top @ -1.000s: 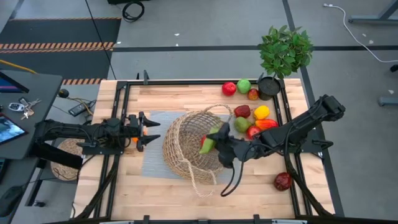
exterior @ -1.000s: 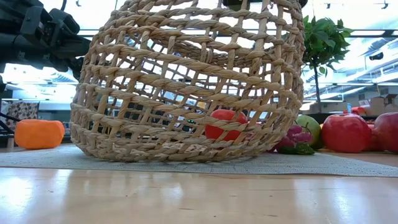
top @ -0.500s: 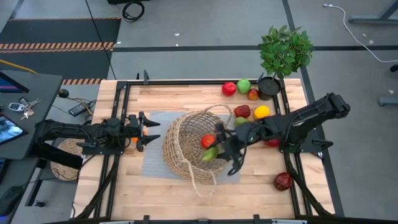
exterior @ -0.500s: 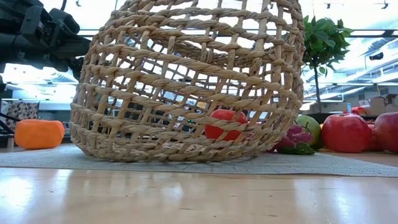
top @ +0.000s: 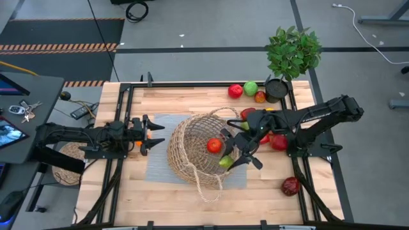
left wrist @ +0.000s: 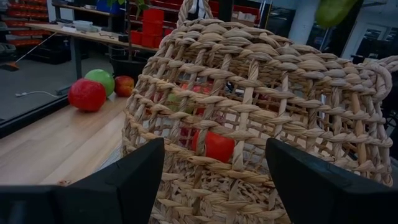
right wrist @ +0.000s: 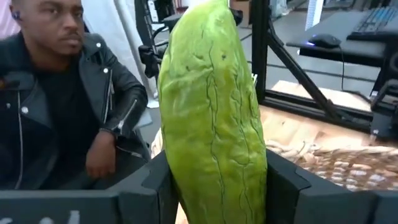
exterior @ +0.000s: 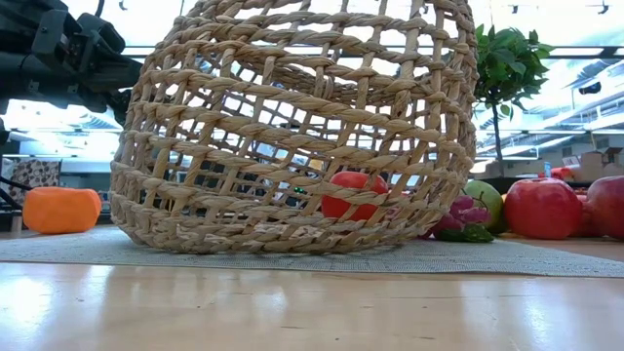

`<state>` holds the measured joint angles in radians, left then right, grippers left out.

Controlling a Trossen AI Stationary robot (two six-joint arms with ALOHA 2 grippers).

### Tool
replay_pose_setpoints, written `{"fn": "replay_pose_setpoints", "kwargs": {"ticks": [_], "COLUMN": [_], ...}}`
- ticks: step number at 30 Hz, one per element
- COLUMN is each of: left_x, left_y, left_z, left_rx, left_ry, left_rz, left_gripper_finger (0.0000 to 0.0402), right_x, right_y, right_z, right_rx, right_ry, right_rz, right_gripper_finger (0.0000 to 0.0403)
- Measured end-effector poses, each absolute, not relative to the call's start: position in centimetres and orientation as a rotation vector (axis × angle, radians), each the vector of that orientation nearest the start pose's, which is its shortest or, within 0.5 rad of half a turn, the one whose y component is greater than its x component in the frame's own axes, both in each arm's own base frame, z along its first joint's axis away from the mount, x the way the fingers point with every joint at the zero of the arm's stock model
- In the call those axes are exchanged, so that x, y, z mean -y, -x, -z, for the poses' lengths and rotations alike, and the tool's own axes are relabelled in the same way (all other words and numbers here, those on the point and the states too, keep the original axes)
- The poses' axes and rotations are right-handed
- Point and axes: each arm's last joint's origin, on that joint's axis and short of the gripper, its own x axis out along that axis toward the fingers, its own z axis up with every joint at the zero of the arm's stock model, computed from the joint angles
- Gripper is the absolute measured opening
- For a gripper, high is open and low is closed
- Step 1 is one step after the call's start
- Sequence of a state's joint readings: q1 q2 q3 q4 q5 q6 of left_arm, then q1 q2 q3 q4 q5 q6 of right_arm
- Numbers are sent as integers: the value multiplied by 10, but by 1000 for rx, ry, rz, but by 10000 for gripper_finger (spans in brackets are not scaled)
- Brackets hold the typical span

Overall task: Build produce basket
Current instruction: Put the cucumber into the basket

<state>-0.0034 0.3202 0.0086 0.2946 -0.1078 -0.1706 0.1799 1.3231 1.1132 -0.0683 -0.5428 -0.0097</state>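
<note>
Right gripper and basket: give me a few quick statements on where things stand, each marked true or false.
1. The right gripper is shut on a green vegetable. True.
2. That gripper is over the basket. True.
3. The basket holds nothing. False: a red fruit lies inside.
4. The left gripper is holding the orange piece. False: it is open beside the basket, holding nothing.
5. The dark red piece sits in the basket. False: it lies on the table, apart from the rest.
</note>
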Motion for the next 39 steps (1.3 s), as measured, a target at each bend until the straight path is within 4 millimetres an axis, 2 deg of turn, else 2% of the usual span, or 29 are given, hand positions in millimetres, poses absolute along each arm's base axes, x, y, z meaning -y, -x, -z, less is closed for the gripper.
{"fn": "replay_pose_setpoints", "kwargs": {"ticks": [2, 6, 12, 15, 21, 26, 31, 35, 39], "left_x": [-3, -3, -3, -3, -3, -3, -3, -3, -3], "left_y": [-118, -118, -118, -118, -118, -118, -118, -118, -118], "left_z": [-167, -167, -167, -167, -167, -167, -167, -167, -167], "left_rx": [-9, -8, -8, -9, -10, -8, -10, -9, -9], "left_ry": [170, 170, 170, 170, 170, 170, 170, 170, 170], "left_rz": [-106, -106, -105, -106, -105, -105, -106, -106, -105], "left_gripper_finger": [286, 286, 286, 286, 286, 286, 286, 286, 286], "right_x": [-67, -63, -63, -63, -69, -73, -77, -77, -77], "right_y": [-290, -297, -318, -333, -364, -378, -379, -378, -377], "right_z": [-343, -340, -312, -299, -290, -275, -252, -249, -256], "right_rx": [-271, -290, -383, -505, -827, -1041, -1195, -1227, -1193], "right_ry": [-81, -124, -125, -104, 16, 61, 96, 86, 66], "right_rz": [-668, -454, -362, -282, -127, -166, -250, -267, -267], "right_gripper_finger": [170, 170, 170, 170, 170, 172, 183, 210, 260]}}
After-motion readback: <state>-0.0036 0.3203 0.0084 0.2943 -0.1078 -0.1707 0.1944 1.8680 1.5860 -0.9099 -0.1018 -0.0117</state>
